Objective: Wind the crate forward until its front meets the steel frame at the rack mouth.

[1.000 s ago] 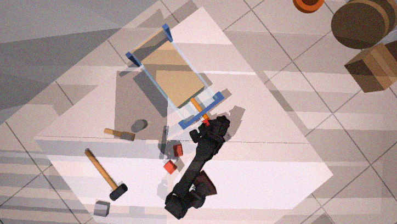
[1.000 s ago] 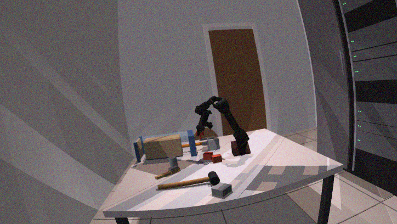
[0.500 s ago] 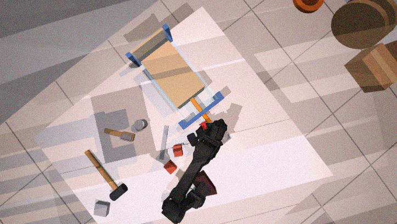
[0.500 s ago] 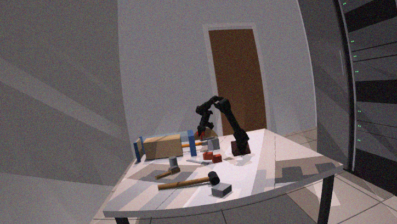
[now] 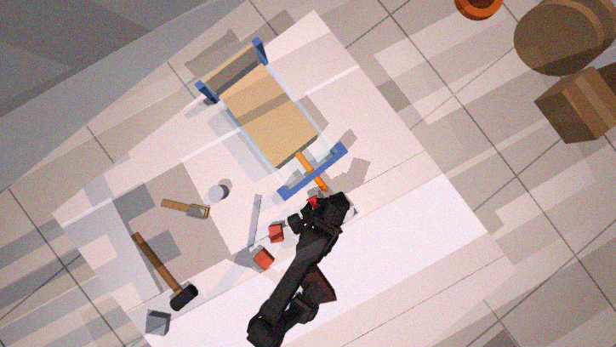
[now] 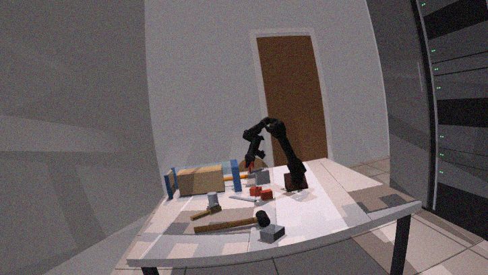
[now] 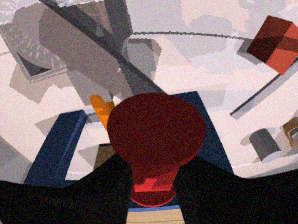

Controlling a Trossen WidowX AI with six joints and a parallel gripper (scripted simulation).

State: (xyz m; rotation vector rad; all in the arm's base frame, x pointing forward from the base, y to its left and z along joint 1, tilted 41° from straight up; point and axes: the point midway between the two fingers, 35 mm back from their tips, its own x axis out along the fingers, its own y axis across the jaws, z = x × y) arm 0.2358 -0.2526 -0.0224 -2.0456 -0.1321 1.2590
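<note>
The tan crate (image 5: 268,116) (image 6: 201,180) sits flat in the clear-panelled cubby, its front short of the blue frame (image 5: 297,182) (image 6: 235,176) (image 7: 60,147) at the mouth. An orange strap (image 5: 305,162) (image 6: 228,178) (image 7: 102,109) runs from it under the frame toward the grey winch (image 6: 263,177), which the arm largely hides in the overhead view. My gripper (image 5: 309,205) (image 6: 249,164) (image 7: 150,147) is shut on the winch handle's red knob (image 7: 156,127), above the winch side of the frame. The handle's grey crank arm (image 7: 140,77) runs toward the winch; its key end is not clearly visible.
Two red blocks (image 5: 276,232) (image 5: 264,258) and a flat grey bar (image 5: 254,220) lie beside the winch. A grey cylinder (image 5: 216,194), a wooden-handled tool (image 5: 176,204), a black-headed mallet (image 5: 184,297) and a grey block (image 5: 157,322) are farther off.
</note>
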